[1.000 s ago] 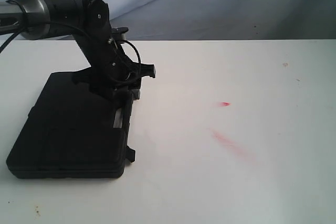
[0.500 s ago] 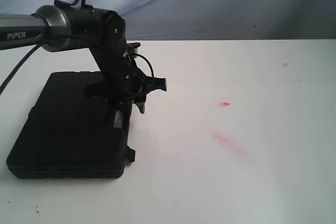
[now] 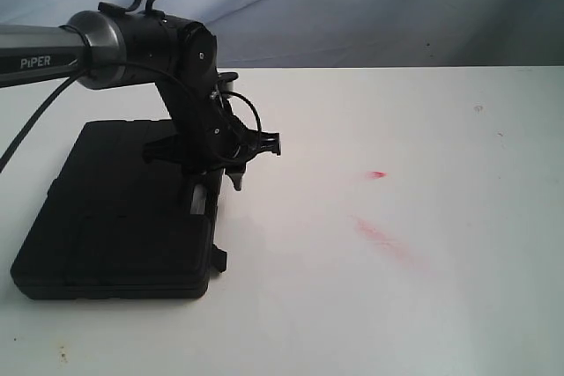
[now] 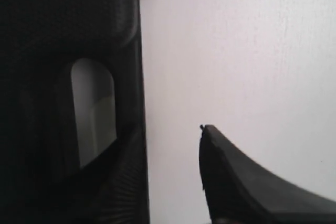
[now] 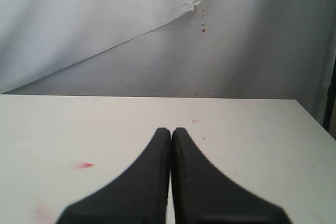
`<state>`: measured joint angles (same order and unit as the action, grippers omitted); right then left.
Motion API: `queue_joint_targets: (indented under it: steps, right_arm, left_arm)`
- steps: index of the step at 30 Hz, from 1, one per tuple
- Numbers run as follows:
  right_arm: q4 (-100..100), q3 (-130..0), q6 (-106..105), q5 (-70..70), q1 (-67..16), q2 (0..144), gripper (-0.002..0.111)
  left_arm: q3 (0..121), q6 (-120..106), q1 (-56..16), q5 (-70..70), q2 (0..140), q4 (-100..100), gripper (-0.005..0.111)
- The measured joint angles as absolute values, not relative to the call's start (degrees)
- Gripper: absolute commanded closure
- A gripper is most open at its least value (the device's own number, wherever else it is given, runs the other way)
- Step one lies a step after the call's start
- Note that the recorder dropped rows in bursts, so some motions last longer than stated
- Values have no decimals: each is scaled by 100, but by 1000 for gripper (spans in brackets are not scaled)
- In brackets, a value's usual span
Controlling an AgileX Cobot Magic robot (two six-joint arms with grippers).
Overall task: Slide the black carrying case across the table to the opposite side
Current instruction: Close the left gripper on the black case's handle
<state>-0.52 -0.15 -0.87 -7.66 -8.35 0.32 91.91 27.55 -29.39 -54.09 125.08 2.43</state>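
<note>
The left fingers (image 3: 237, 180) are standing apart and gripping nothing. One is lying over the handle edge of the flat black textured plastic carrying case (image 3: 115, 217), and the other is hanging just beside that edge, over the wide white table (image 3: 423, 305). The case is resting flat on the table, stretching away from those fingers. The right fingers (image 5: 161, 150) are pressing together, empty, over bare table.

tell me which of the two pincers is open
The left pincer: its fingers are spread, straddling the edge of the black case. The right pincer has its fingers pressed together above the table.
</note>
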Motion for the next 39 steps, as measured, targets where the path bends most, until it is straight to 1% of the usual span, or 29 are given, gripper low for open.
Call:
queue_joint_targets:
  steps: [5, 9, 30, 33, 37, 39]
  right_arm:
    - [-52, -15, -87, -766, -835, 32, 108]
    - [-52, -15, -87, -766, -835, 32, 108]
    - [-52, -15, -87, -766, -835, 32, 108]
    - [-52, -15, -87, -766, -835, 32, 108]
    - [-52, -15, -87, -766, -835, 32, 108]
    - [-52, -15, -87, -766, -835, 32, 108]
  left_arm:
    - [9192, 3029, -2948, -5598, 12553, -428, 68]
    - [9192, 3101, -2938, -5609, 12625, -515, 68]
    - [9183, 3110, -2938, -5656, 12625, -114, 69]
    - [9183, 3110, -2938, -5656, 12625, -114, 75]
    - [9183, 3110, -2938, -5656, 12625, -114, 95]
    - [9183, 3110, -2938, -5644, 12625, -101, 103]
